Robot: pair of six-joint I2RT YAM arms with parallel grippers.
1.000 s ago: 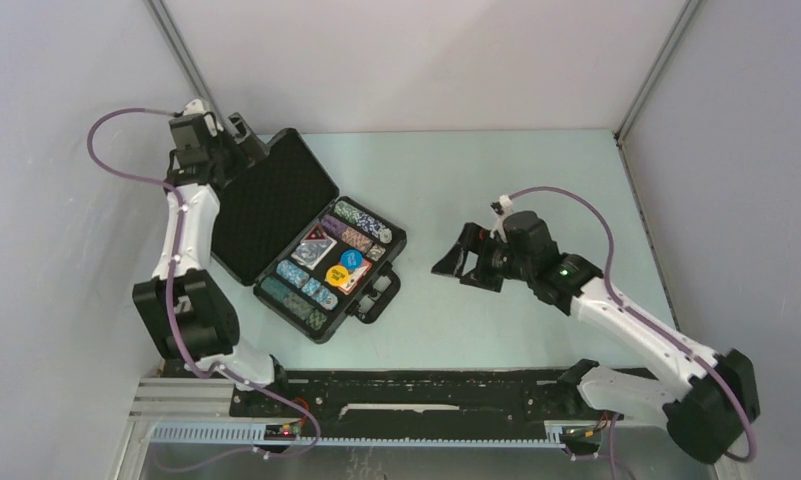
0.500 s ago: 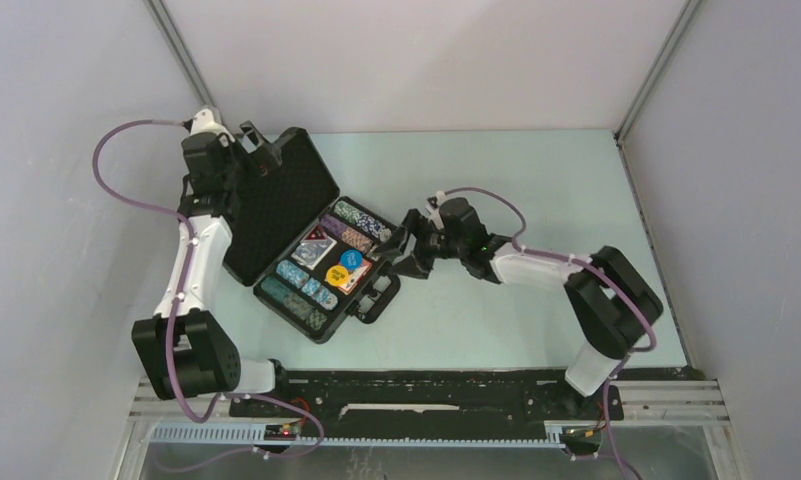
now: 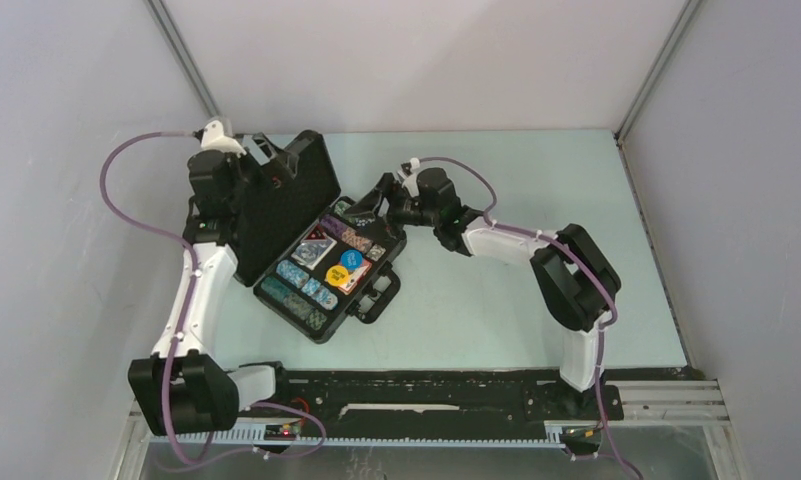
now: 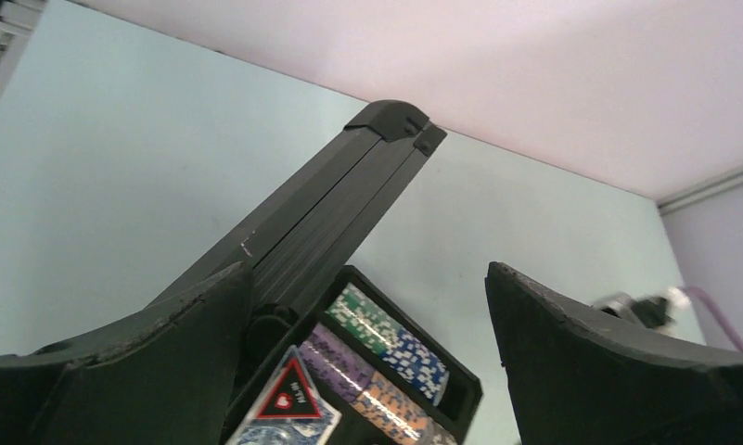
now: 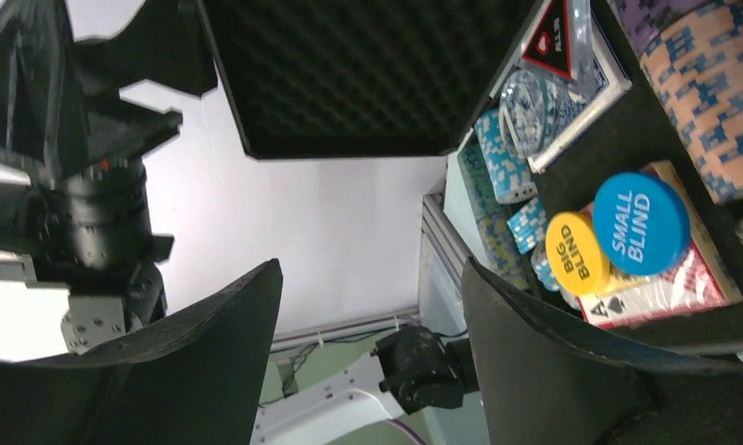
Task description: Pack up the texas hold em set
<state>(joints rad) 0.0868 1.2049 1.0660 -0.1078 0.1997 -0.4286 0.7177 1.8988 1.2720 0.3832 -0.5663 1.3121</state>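
Briefcase (image 3: 325, 334) lies open on the table (image 3: 496, 300), left of centre in the overhead view, its handle (image 3: 378, 295) pointing to the lower right. The foam-lined lid (image 3: 276, 205) stands raised and tilted along the tray's upper-left side. The tray is loaded: rows of poker chips (image 3: 361, 228) run along its upper-right and lower-left edges, with discs and card decks in the middle.

Left gripper (image 3: 276, 158) is at the lid's top edge, in the upper left of the overhead frame. Its wrist camera settles what the overhead cannot — the jaws stand wide apart and grip nothing. The lid's ribbed outer shell runs up just beside the finger (image 4: 163, 352) at the lower left; whether they touch cannot be told.

Right gripper (image 3: 374, 203) hovers at the tray's upper-right corner. Its wrist view, turned sideways, shows the jaws apart with nothing between them. Only that view makes the lettering legible. The blue disc (image 5: 641, 222) reads SMALL BLIND and the yellow disc (image 5: 576, 252) reads BIG BLIND; they sit edge to edge on the red card deck (image 5: 669, 283). The triangular marker (image 5: 548, 42) lies on the blue deck (image 5: 601, 79) at the top of that frame — it also shows at the bottom edge of the left wrist view.
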